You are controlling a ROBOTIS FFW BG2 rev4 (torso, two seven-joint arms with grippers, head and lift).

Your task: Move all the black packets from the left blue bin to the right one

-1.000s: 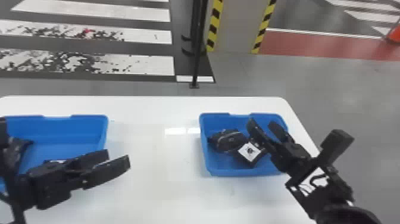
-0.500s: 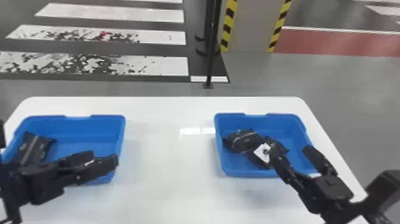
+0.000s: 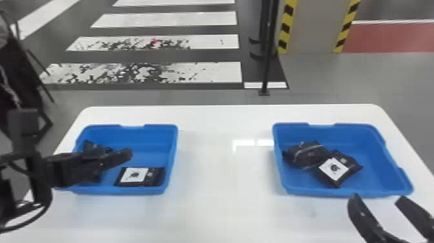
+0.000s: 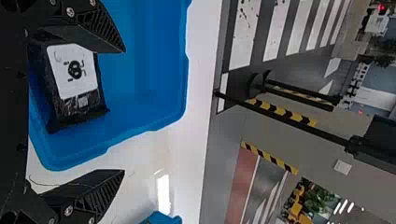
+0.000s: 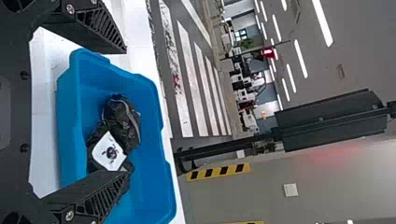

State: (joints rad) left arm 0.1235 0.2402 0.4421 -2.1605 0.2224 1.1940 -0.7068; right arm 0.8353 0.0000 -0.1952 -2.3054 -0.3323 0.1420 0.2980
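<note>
In the head view my left gripper (image 3: 118, 159) is over the left blue bin (image 3: 176, 152). A labelled black packet (image 3: 156, 177) lies flat by that bin's near wall, and a dark packet (image 3: 92, 147) is partly covered by the gripper. My right gripper (image 3: 376, 200) stands open just in front of the right blue bin (image 3: 397, 181), which holds a crumpled black packet (image 3: 306, 155) touching a labelled one (image 3: 352, 161). The left wrist view has the left gripper (image 4: 123, 111) open, a labelled packet (image 4: 79, 105) near one finger. Nothing is between the right gripper's (image 5: 127, 112) fingers.
Both bins stand on a white table (image 3: 219, 181), with bare tabletop between them. Beyond the table's far edge is a dark post (image 3: 267, 58) on the floor. A dark object (image 3: 19, 71) stands at the far left.
The head view has turned left. My right gripper has drawn back from over the right bin to its near side. My left gripper has shifted leftward over the left bin.
</note>
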